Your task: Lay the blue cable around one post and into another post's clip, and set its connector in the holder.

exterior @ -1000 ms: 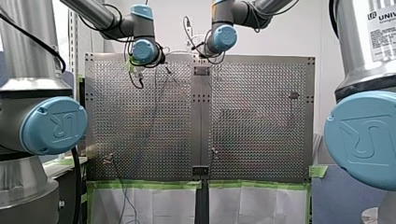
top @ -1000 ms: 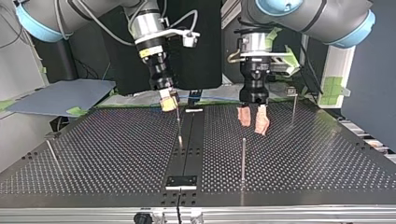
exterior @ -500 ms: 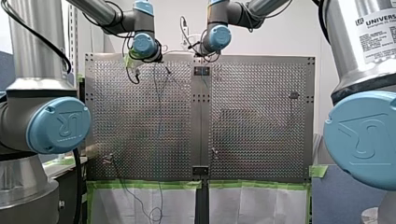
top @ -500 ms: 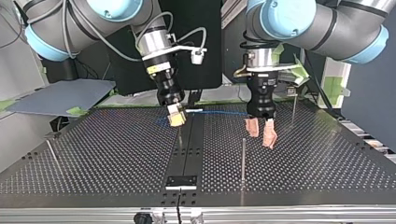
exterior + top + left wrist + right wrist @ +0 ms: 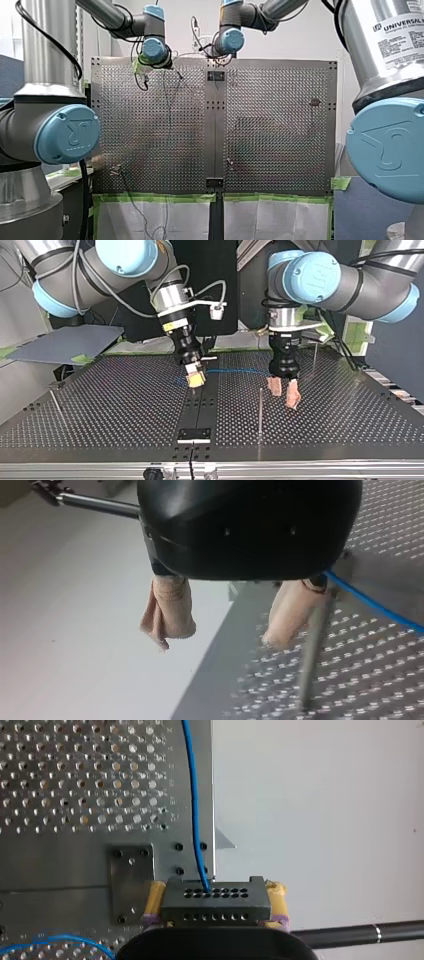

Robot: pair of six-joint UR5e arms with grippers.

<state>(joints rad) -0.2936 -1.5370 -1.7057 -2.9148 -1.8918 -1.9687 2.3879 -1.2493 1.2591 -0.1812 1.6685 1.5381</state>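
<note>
Fingers (image 5: 156, 897) of my right gripper (image 5: 195, 379), yellow-padded, clamp the connector (image 5: 216, 902); my left gripper (image 5: 283, 394) hangs spread and empty. On the perforated table (image 5: 100, 410), the post (image 5: 260, 410) beside that gripper looks unwrapped and the blue cable (image 5: 235, 371) runs loose between both grippers, so routing, clipping and seating all remain, I judge

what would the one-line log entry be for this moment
right gripper: shut on connector | left gripper: open, empty | blue cable: runs from connector over table
</note>
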